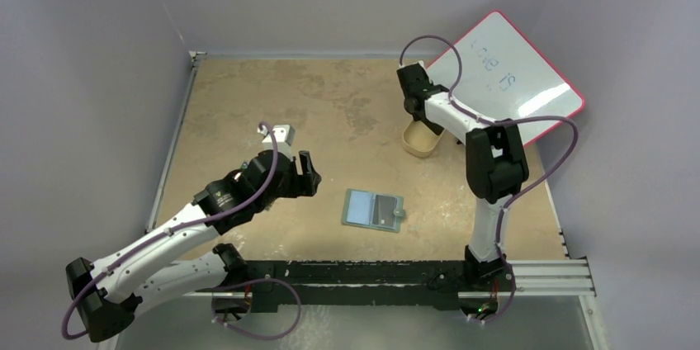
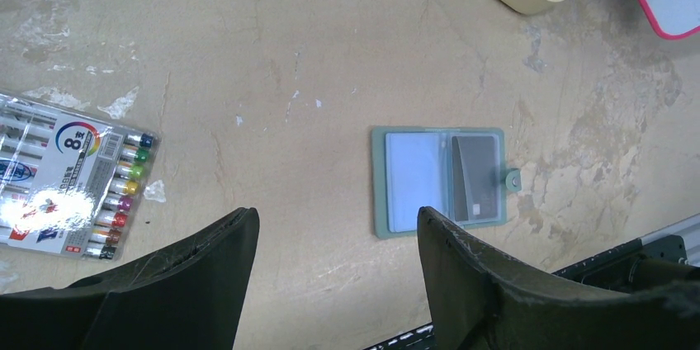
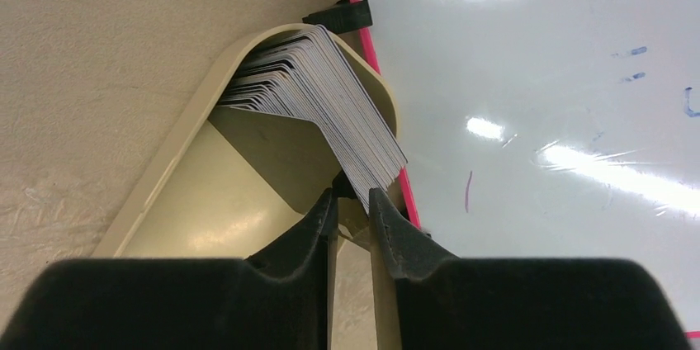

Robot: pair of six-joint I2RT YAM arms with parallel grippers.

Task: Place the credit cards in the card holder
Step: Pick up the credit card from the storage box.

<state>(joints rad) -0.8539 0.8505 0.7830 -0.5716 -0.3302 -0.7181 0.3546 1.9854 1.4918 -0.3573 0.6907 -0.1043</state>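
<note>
The green card holder (image 1: 373,210) lies open on the table, with a pale card in its left pocket and a dark grey card (image 2: 476,178) in its right one. In the left wrist view the holder (image 2: 381,189) lies ahead of my fingers. My left gripper (image 1: 307,172) is open and empty above the table, left of the holder; it also shows in the left wrist view (image 2: 334,218). A stack of credit cards (image 3: 330,94) leans in the tan tray (image 3: 165,193). My right gripper (image 3: 352,193) reaches into the tray, jaws a narrow gap apart, tips at the stack's lower corner.
A pink-edged whiteboard (image 1: 512,78) lies right of the tray (image 1: 421,145). A pack of coloured markers (image 2: 74,177) lies at the left. The small white block (image 1: 283,134) on my left gripper is its wrist camera. A metal rail (image 1: 528,271) runs along the near edge.
</note>
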